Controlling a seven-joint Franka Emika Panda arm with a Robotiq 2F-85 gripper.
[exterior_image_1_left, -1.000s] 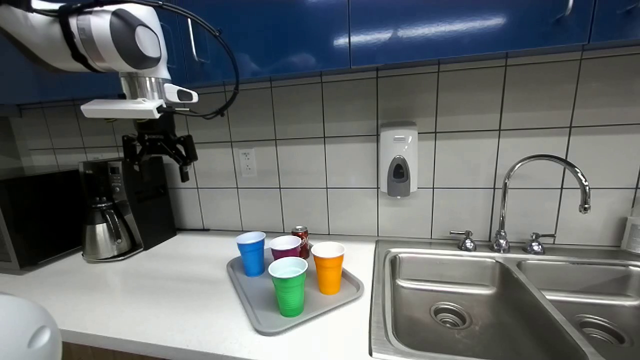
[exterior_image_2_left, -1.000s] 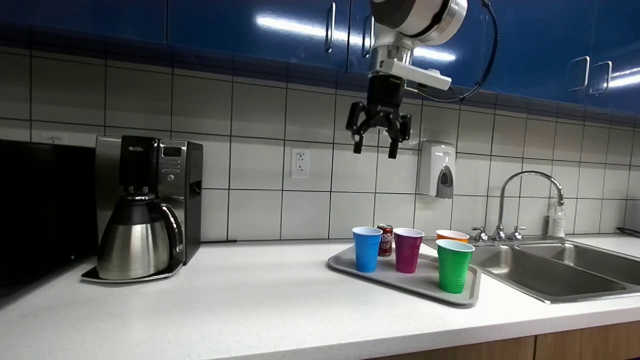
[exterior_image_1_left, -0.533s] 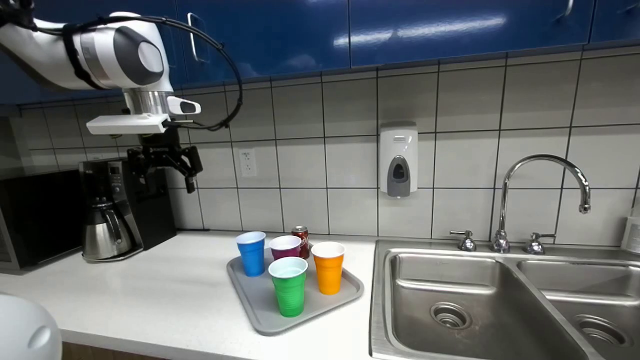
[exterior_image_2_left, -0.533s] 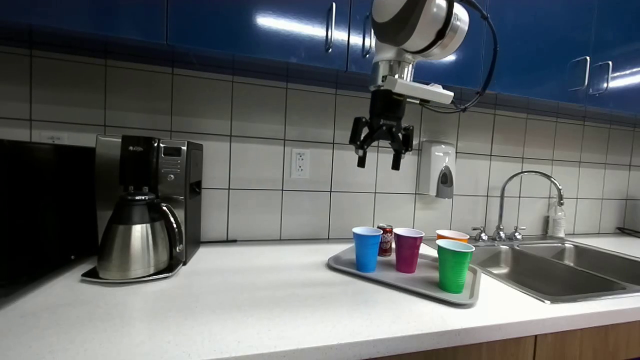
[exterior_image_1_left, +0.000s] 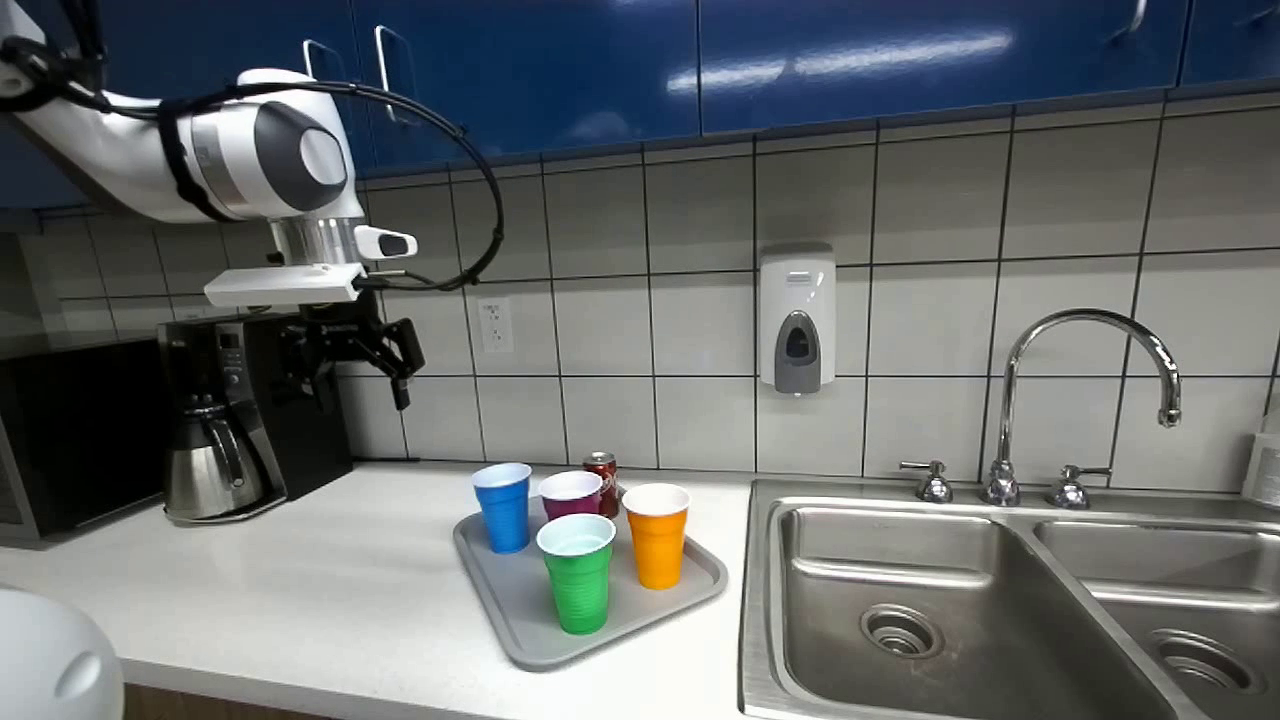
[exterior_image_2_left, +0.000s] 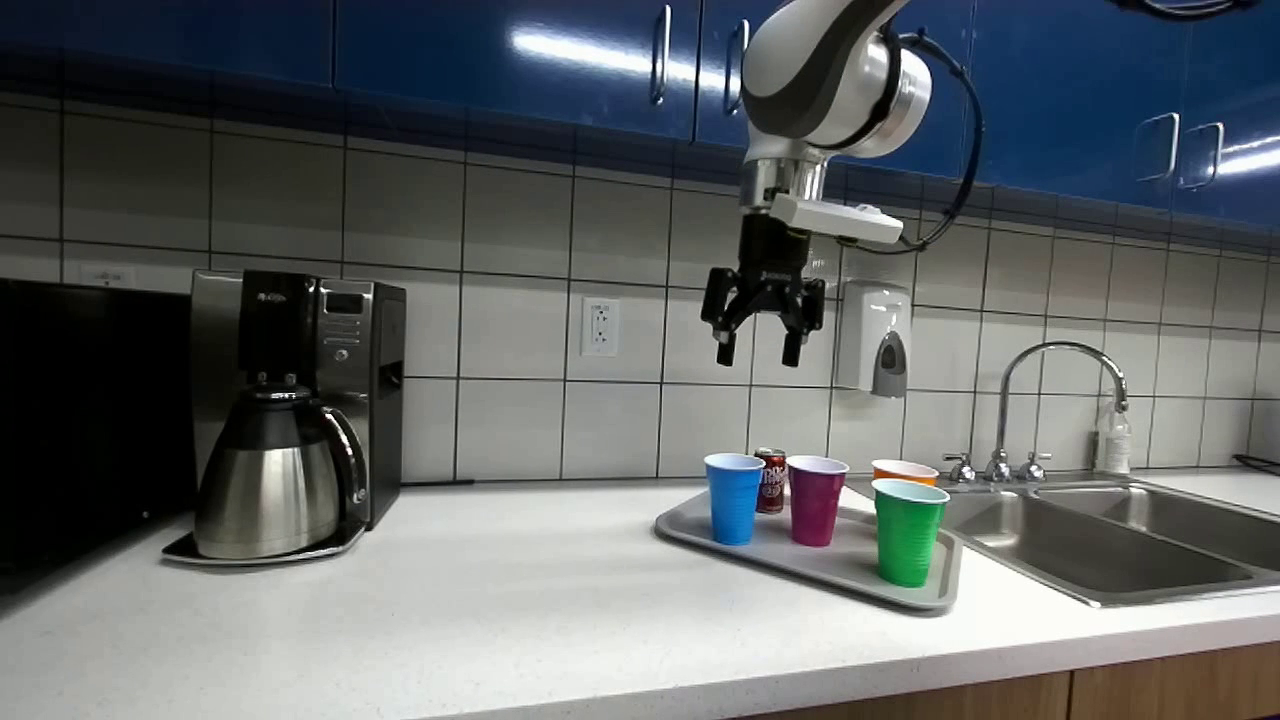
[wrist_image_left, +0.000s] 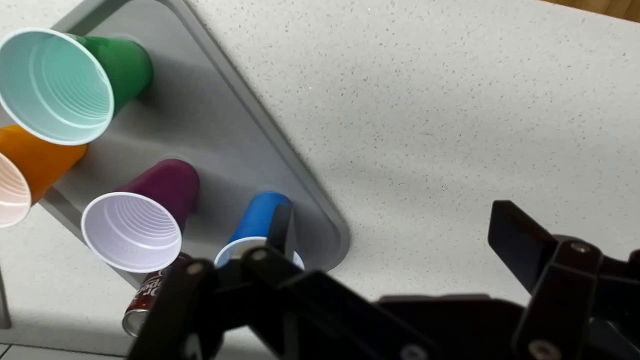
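Observation:
My gripper (exterior_image_2_left: 759, 350) is open and empty in the air, well above the counter, with its fingers pointing down. In the wrist view the gripper (wrist_image_left: 392, 220) has its fingers wide apart, with bare counter between them. One finger partly covers the blue cup (wrist_image_left: 257, 217), the nearest thing. The blue cup (exterior_image_2_left: 733, 505), purple cup (exterior_image_2_left: 817, 505), green cup (exterior_image_2_left: 908, 535) and orange cup (exterior_image_1_left: 658, 540) stand upright on a grey tray (exterior_image_1_left: 500, 615). A dark red soda can (exterior_image_2_left: 770, 485) stands behind the cups at the wall side; whether it is on the tray is unclear.
A coffee maker (exterior_image_2_left: 388, 400) with a steel carafe (exterior_image_2_left: 270, 500) stands beside a dark microwave (exterior_image_2_left: 90, 420). A double sink (exterior_image_1_left: 900, 560) with a faucet (exterior_image_1_left: 1090, 315) adjoins the tray. A soap dispenser (exterior_image_1_left: 797, 320) hangs on the wall, and blue cabinets (exterior_image_1_left: 560, 70) overhang the counter.
The arm and gripper have moved down, and in an exterior view also a little to the right towards the tray. The gripper has stayed open. The cups, can and tray have not moved.

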